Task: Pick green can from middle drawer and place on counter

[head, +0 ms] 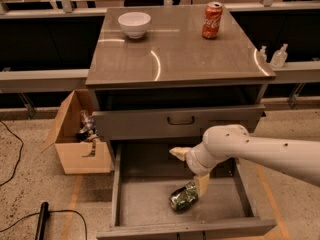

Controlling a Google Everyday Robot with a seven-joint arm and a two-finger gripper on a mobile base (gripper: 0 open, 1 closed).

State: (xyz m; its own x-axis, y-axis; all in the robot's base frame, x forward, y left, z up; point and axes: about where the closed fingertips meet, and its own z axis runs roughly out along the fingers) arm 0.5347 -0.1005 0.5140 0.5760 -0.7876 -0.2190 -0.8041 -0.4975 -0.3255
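Observation:
The green can [183,196], dented, lies on its side on the grey floor of the open middle drawer [145,204], near its front. My gripper [189,172] hangs over the drawer just above and behind the can, open, with one cream finger [179,152] pointing left and the other finger [202,184] reaching down beside the can's right end. It holds nothing. The glossy grey-brown counter [175,59] tops the cabinet above.
A red cola can [212,20] and a white bowl [134,24] stand on the counter's far side. A shut drawer front with a dark loop handle [181,120] sits above the open drawer. An open cardboard box [75,134] stands on the floor to the left. A black cable [42,219] lies beside it.

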